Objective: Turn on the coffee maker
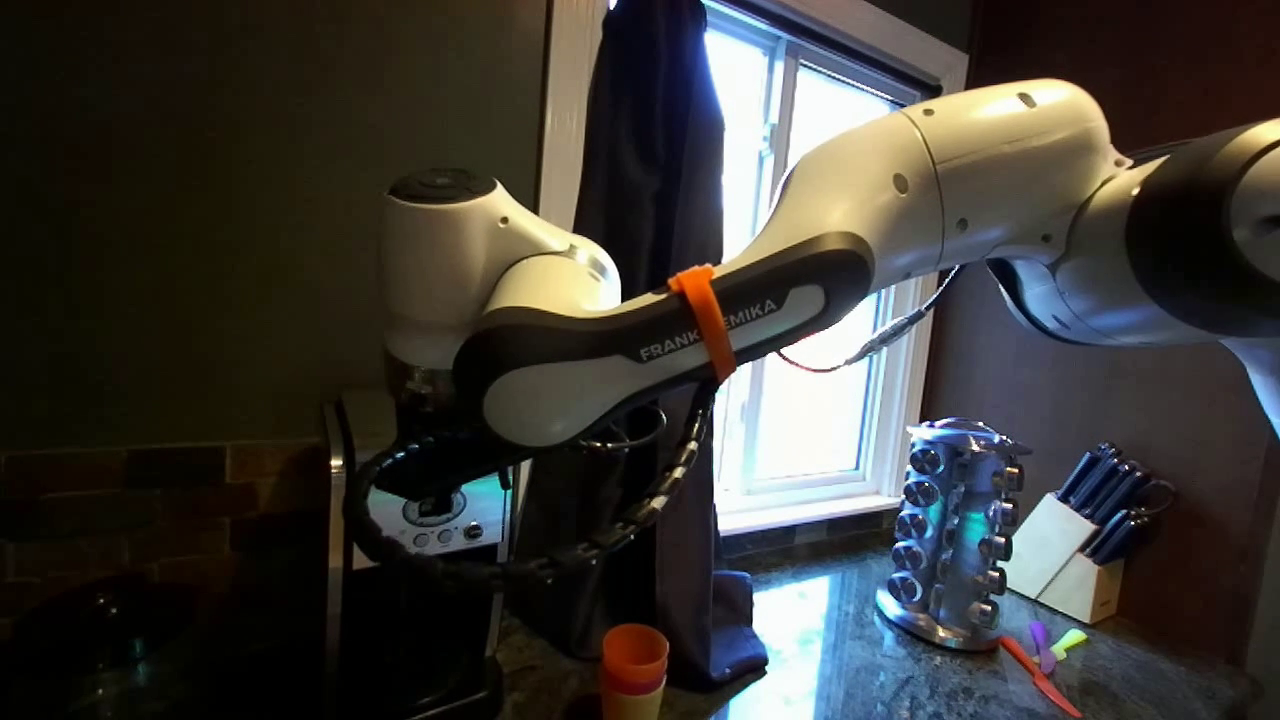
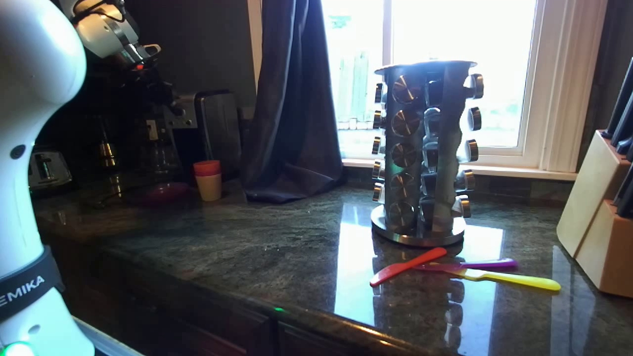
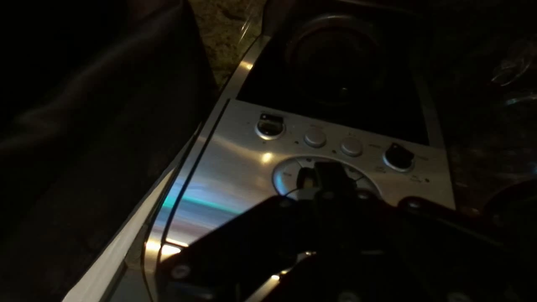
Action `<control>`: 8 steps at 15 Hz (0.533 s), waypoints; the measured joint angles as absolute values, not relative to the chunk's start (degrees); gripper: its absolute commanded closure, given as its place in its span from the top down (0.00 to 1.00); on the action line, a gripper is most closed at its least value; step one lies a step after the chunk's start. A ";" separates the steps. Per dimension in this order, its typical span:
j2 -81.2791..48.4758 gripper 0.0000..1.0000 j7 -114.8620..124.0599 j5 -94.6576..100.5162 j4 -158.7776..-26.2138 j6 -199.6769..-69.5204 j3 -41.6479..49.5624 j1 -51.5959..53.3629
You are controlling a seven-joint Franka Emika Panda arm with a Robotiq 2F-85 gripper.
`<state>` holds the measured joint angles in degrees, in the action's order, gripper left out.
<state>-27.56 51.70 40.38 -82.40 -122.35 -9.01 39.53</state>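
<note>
"FRANK" and "EMIKA" are read on the smooth black-and-white arm (image 1: 870, 200), either side of an orange band (image 1: 709, 325). Beyond it the dark gripper (image 3: 319, 175) is found narrowed, fingertips (image 3: 330, 175) together, before the rounded control plate (image 3: 284, 175) of the coffee maker (image 3: 226, 138), whose brushed metal panel (image 3: 247, 167) bears buttons (image 3: 314, 138), knobs (image 3: 398, 158) and markings too small to be read. Boxy in form, the coffee maker is seated on a polished counter (image 2: 257, 237) beside a dark, folded curtain (image 1: 655, 200).

Arm (image 1: 800, 275) outstretched, end effector (image 3: 318, 178) apparently closed.
</note>
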 measured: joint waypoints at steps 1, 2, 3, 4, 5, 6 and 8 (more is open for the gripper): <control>-27.67 0.00 51.73 40.97 -82.30 -122.04 -8.66 39.98; -27.80 0.00 51.79 41.49 -82.17 -121.74 -8.37 40.37; -27.94 0.00 51.87 41.87 -81.97 -121.37 -8.13 40.66; -28.09 0.00 52.03 42.20 -81.75 -120.95 -7.86 40.95; -28.20 0.00 52.21 42.50 -81.59 -120.59 -7.62 41.18; -28.33 0.00 52.40 42.79 -81.42 -120.17 -7.43 41.36; -28.56 0.00 52.81 43.52 -81.16 -119.28 -7.07 41.64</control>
